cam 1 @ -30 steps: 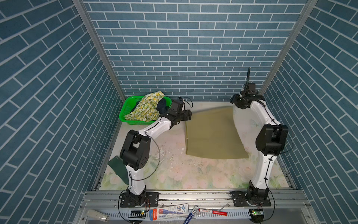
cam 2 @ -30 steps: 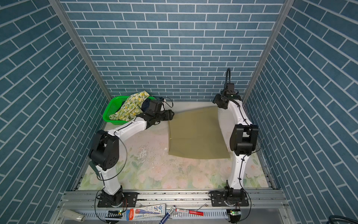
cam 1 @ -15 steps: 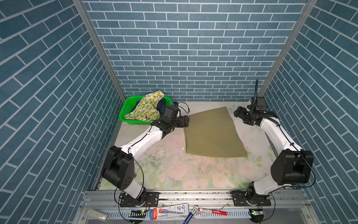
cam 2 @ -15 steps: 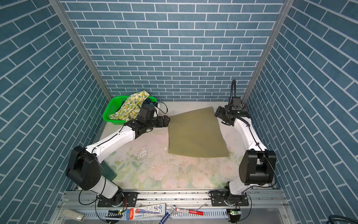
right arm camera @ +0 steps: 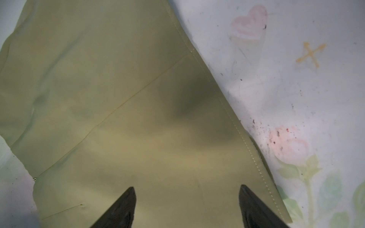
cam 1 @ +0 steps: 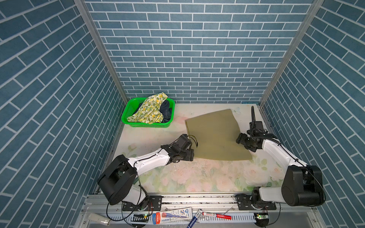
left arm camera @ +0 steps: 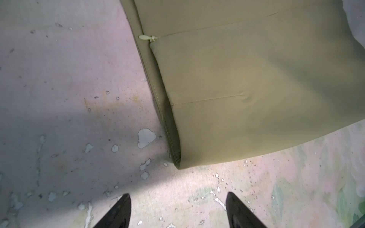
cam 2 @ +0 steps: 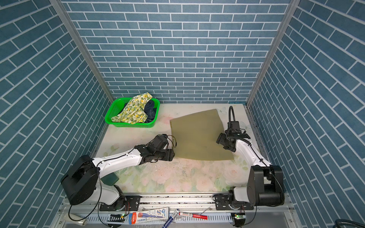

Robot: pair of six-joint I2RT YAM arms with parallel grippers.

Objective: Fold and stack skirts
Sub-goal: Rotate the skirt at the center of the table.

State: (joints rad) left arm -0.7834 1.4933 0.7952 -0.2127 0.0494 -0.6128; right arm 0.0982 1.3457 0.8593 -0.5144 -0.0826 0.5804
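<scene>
1. The olive-khaki skirt is spread flat and smooth as one trapezoid on the floral table mat, right of centre between the two arms.
2. In the left wrist view the olive-khaki skirt is shown as plain matte cloth with a banded, top-stitched edge. A pale zipper pull lies at that edge, and thin seam lines cross the panel.
3. In the right wrist view the olive-khaki skirt is marked by one long diagonal seam. A row of light stitches runs just inside its straight edge, and soft shadows fall across the cloth.
4. The lemon-print skirt, cream with yellow fruit and green leaves, is heaped crumpled in the green basket at the back left corner.
5. The navy denim skirt is bunched beside it in the same basket, partly covered by the print.
6. The left gripper is held with fingers apart over bare mat, just short of the olive skirt's near corner; nothing is gripped.
7. The right gripper is held with fingers apart above the olive cloth near the stitched edge; whether the cloth is touched cannot be told.
</scene>
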